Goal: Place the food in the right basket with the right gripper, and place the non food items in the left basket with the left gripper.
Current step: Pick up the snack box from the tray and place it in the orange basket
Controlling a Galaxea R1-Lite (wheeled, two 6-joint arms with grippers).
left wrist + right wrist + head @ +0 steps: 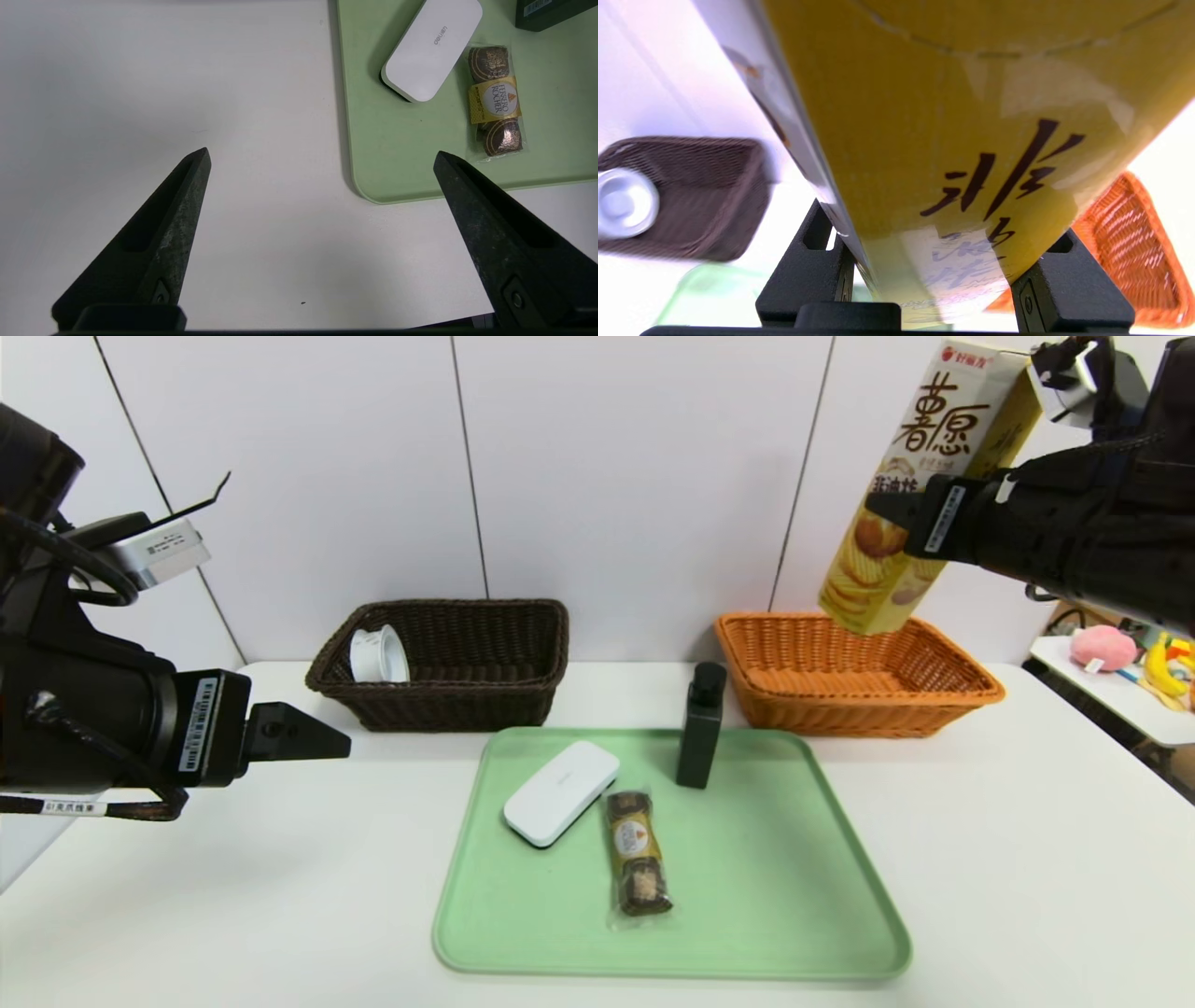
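Pinched in the right claw (920, 518) above the orange basket (859, 663), the yellow box (896, 513) marked 好丽友, 薯愿 is held tilted; the left claw (299, 733), left of that basket, is spread.

Robot workspace: camera-fitted arms (89, 700), panelled wall (644, 476).

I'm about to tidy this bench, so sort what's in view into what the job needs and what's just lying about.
Job:
- snack box, in the right claw
- chocolate pack
- white case
- black bottle
- white container
- dark basket
- orange basket
- green tray

Lying about, far right:
- pink plush
- yellow toy banana
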